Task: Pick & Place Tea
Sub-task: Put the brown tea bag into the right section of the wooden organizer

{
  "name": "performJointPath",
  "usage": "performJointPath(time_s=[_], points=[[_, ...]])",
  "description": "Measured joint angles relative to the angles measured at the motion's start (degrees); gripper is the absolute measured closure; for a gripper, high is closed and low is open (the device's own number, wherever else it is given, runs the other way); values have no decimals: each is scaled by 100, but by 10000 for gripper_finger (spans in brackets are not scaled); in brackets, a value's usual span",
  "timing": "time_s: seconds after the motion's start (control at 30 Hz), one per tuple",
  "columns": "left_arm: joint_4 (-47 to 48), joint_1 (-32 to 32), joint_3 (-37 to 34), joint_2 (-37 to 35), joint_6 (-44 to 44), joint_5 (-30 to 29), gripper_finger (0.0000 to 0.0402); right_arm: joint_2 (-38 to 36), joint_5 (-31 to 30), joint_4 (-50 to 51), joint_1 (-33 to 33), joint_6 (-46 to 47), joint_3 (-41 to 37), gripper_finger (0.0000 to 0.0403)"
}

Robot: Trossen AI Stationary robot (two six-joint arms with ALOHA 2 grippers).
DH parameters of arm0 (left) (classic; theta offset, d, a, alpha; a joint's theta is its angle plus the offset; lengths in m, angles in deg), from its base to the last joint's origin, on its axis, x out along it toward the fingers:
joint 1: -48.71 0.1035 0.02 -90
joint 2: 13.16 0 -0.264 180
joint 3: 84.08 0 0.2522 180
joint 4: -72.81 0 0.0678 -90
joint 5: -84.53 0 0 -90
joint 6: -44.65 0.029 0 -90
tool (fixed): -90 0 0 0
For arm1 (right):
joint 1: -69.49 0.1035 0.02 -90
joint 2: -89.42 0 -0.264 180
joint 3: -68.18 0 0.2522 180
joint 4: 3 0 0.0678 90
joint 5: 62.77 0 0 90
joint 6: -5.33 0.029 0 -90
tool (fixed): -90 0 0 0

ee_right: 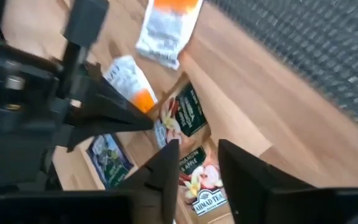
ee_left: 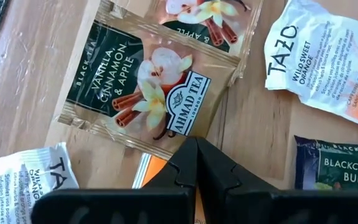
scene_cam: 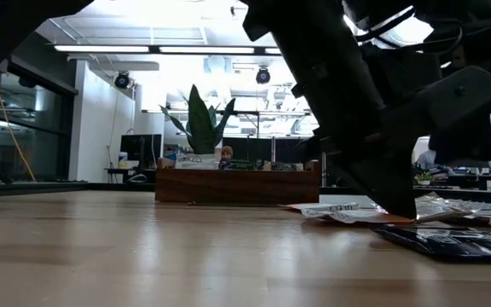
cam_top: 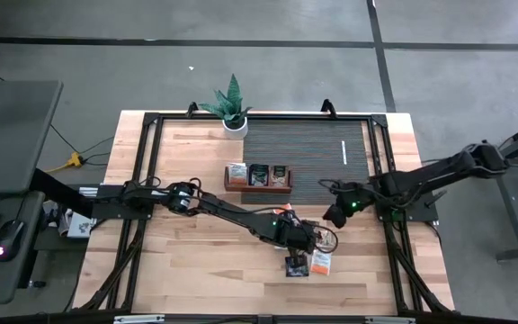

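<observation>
Most of the job looks undone: loose tea sachets [cam_top: 308,261] lie scattered on the surface [cam_top: 196,279]; the left claw [ee_left: 196,149] is pressed together on the corner of one of them; the right claw [ee_right: 196,163] stands close beside, spread, crowding the same heap; farther off, the wooden tray [cam_top: 257,186] holds three sachets; a potted plant [cam_top: 232,108] stands beyond.

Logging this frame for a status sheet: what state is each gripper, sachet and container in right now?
left gripper: shut, tips down among the loose sachets.
right gripper: fingers apart, hovering over the pile, holding nothing.
vanilla, cinnamon and apple sachet: flat on the table, sealed, face up.
wild sweet orange sachet: flat, sealed, apart from the fingers.
blackcurrant sachet: flat, partly cut off.
wooden tray: upright sachets in its compartments.
</observation>
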Motion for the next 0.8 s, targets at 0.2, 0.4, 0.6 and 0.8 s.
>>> performJointPath(time_s=[0.2,0.4,0.6,0.8], points=[[0,0,0,0,49,-20,401,1006,292,-724,15,99,0,244],[0,0,0,0,47,-37,401,1742,357,-1334,14,131,0,234],[-2,-2,0,0,47,-89,401,2202,555,-1866,12,151,0,239],[0,-2,0,0,46,-104,401,2267,494,-1863,12,152,0,303]])
